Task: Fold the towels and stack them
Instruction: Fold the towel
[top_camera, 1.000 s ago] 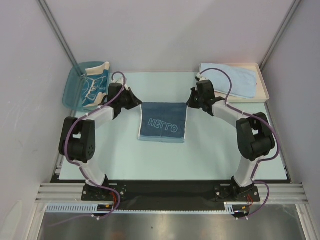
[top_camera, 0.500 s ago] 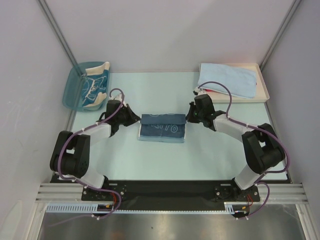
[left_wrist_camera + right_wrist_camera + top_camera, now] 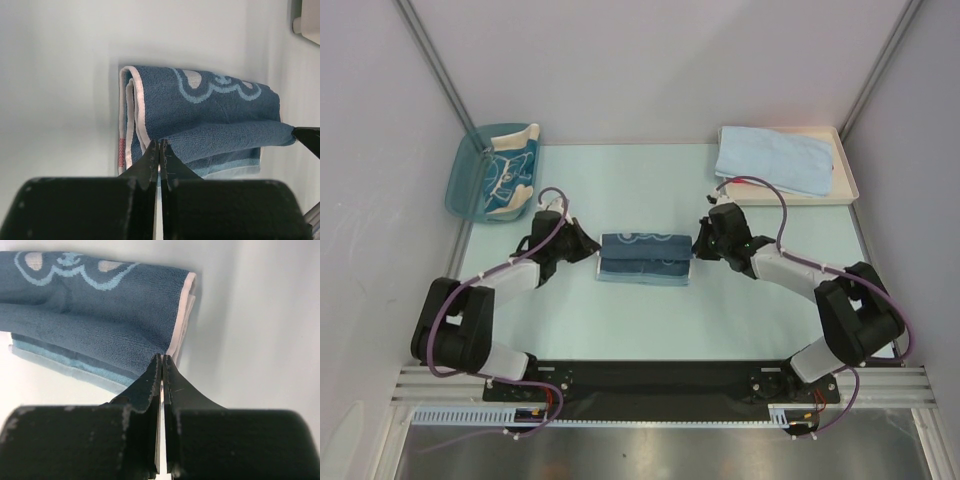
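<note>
Nearest me, the strip of worktop [image 3: 640,320] between the arm bases and the work lies bare, so either arm has free room to draw back toward 6 o'clock. In the middle lies the dark-blue towel [image 3: 642,258], doubled into a narrow band running from 9 to 3 o'clock, its pale lettering half hidden under the top layer. My left fingers [image 3: 588,249] are pinched fully together on the upper flap at the 9 o'clock end. My right fingers [image 3: 697,249] are pinched the same way at the 3 o'clock end. Both wrist views show the flap's edge nipped between the tips, with the lower layers and their pale hems lying flat beneath. I judge this fold nearly laid but not yet released, and the band probably wants one more fold across before stacking. Farther out at 2 o'clock, the light-blue towel [image 3: 775,158] sits folded on the cream tray [image 3: 847,180], the one finished piece, I reckon. At 10 o'clock the blue bin [image 3: 460,180] holds a teal-blue towel [image 3: 515,165] with beige edges, crumpled and unfolded; whether more lie under it I cannot tell. Open worktop runs toward 12 o'clock between bin and tray, while the side walls stand close to my elbows at 9 and 3.
</note>
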Tool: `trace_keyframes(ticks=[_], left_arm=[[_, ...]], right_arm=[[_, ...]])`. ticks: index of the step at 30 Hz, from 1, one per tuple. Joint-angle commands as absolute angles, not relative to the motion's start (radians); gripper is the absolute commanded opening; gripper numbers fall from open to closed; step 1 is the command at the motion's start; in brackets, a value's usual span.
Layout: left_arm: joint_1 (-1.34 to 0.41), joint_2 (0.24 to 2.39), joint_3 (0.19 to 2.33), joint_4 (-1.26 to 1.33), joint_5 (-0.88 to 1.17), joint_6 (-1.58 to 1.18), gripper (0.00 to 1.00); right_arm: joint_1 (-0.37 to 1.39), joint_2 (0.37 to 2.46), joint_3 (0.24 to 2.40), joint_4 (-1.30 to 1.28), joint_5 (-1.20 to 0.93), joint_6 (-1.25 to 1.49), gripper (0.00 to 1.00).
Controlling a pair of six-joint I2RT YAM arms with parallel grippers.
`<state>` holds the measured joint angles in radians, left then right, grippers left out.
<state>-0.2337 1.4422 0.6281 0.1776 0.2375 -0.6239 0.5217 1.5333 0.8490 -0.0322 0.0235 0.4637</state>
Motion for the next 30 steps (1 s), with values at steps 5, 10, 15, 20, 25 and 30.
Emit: trace_keyframes(ticks=[5, 10, 15, 20, 25, 30], left_arm=[[-0.238, 1.365, 0.595, 0.195, 0.215, -0.615, 0.00], [-0.242, 1.348, 0.578, 0.183, 0.222, -0.617, 0.00], [-0.248, 1.319, 0.560, 0.163, 0.221, -0.612, 0.00], [-0.250, 1.299, 0.538, 0.158, 0.221, -0.606, 0.00], [-0.253, 1.292, 0.505, 0.170, 0.222, -0.606, 0.00], [-0.256, 1.299, 0.483, 0.187, 0.224, -0.606, 0.01]], right_arm=[[0.551, 1.439, 0.815, -0.025, 0.071, 0.485, 0.00], [0.568, 1.424, 0.787, -0.018, 0.077, 0.506, 0.00], [0.586, 1.396, 0.750, -0.012, 0.084, 0.517, 0.00], [0.595, 1.384, 0.730, -0.011, 0.086, 0.523, 0.00], [0.601, 1.385, 0.713, -0.009, 0.087, 0.531, 0.00], [0.614, 1.391, 0.683, 0.037, 0.086, 0.545, 0.00]])
